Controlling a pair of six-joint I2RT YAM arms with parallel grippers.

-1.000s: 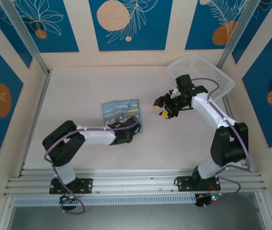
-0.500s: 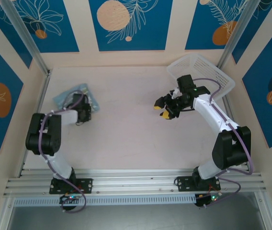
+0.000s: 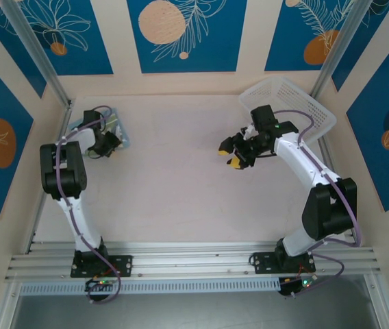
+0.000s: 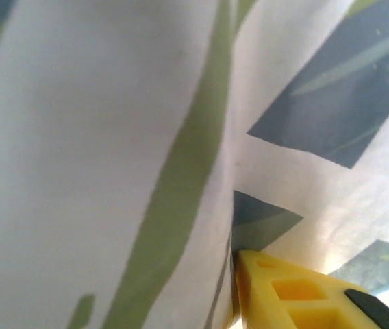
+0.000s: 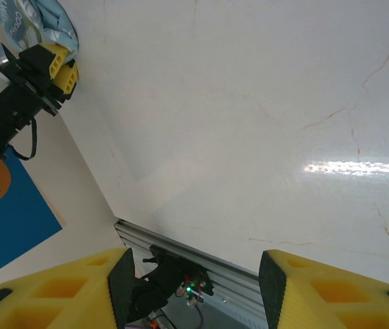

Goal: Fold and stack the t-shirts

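At the upper left of the top view the shirt lies by the wall, just beside the left gripper; I cannot tell if its fingers hold it. It should let go slowly and lift straight up, so the folds stay neat. At middle right the right gripper hangs half open, empty.

A white perforated basket sits at the far right corner of a pale, marble-look counter (blue leaf-print wall panels behind), with an aluminium rail along its near edge.
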